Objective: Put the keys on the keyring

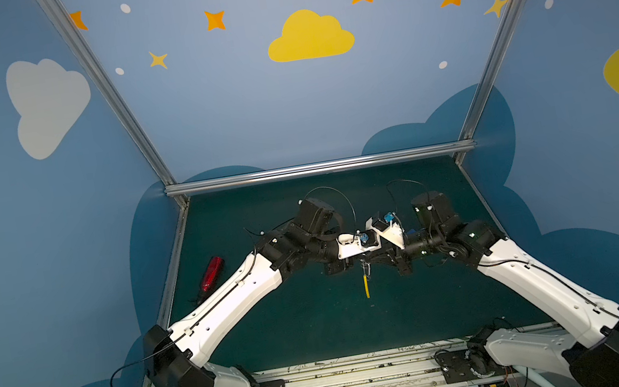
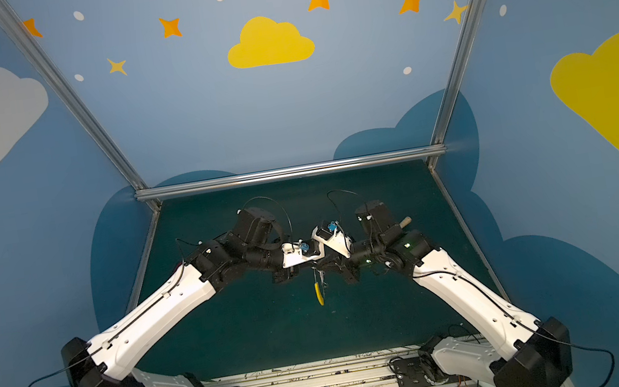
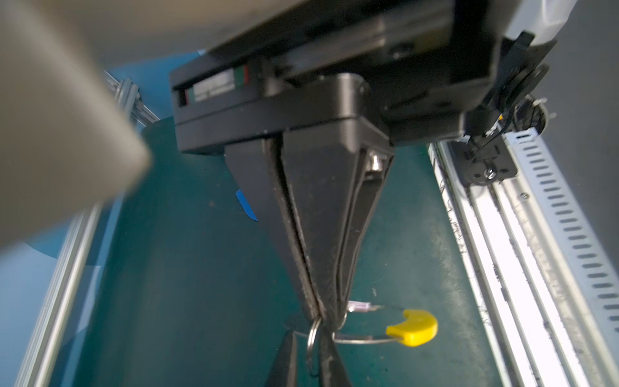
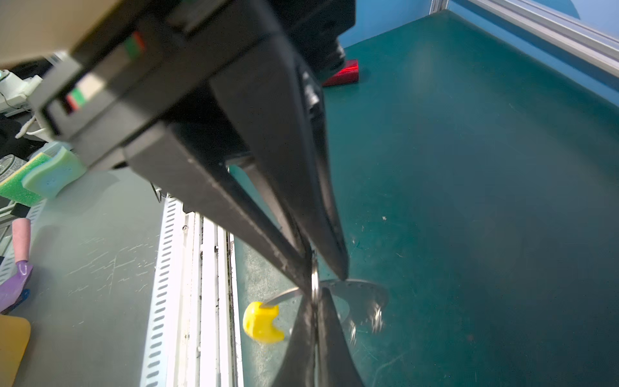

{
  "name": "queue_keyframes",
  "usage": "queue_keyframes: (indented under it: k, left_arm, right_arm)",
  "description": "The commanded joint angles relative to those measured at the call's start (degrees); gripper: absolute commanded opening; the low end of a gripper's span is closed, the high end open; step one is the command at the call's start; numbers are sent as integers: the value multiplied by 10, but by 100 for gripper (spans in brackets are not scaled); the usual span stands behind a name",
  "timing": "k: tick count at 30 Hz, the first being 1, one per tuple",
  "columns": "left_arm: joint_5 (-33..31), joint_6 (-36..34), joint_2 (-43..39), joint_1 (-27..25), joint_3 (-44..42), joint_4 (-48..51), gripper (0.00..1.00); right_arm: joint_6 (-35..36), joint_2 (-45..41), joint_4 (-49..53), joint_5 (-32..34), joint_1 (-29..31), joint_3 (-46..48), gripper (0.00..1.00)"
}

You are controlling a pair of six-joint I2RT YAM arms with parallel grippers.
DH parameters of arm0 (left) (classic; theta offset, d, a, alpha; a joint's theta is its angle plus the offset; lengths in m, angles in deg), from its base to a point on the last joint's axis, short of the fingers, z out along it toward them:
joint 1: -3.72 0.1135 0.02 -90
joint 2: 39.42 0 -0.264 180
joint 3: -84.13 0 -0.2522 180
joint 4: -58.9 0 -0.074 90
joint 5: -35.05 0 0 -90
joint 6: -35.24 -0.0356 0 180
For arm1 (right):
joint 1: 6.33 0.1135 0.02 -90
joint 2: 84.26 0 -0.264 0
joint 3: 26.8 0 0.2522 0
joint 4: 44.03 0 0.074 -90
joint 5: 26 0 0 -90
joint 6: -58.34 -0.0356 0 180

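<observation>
The two arms meet over the middle of the green mat (image 1: 320, 327), with the tips of their grippers facing each other. The right gripper has its jaws pressed fully together, and a small silver split loop (image 3: 313, 335) comes out right at its tips. The left gripper is also drawn narrow, and its tips rest on the grey band of the keyring (image 4: 363, 288).

The keyring is at this meeting point and seems to be clear of the mat. In both top views it shows edge-on as a thin line (image 1: 366, 284) running toward the near side. Its yellow arc (image 3: 413, 326) is at the near end.

Some small silver pieces on the far part of the hoop are blurred. I cannot tell if one of them is the key, and the white tag is not clear either.

A red glossy oblong object (image 1: 212, 273) lies on the mat at the left, well apart from the grippers.
</observation>
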Motion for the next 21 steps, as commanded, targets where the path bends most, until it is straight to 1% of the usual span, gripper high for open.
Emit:
queue_keyframes:
  k: [1,4,6,8,12,18,20,21]
  left_arm:
    - [21,1,6,-2,17,5,3]
    - [29,1,4,-1,17,4,3]
    - [39,7,0,4,14,-2,3]
    - [55,21,-7,8,8,-18,3]
    - [89,45,-16,20,-5,-49,3]
    - [104,60,-15,24,-12,-66,3]
    - [104,64,-15,25,-15,-73,3]
    - [105,65,-14,25,-16,-75,3]
  right_arm:
    - [5,0,-4,-3,3,-18,0]
    - [-5,-12,-17,25,-1,0,16]
    - [-7,-27,-38,30,-9,23,21]
    - [-16,-43,-62,30,-19,45,22]
    - [-25,-65,-96,2,-42,77,24]
    - [-25,-74,-112,-18,-50,83,23]
    - [-25,-77,-119,-25,-51,83,24]
    - [-41,-79,-124,-28,-52,85,24]
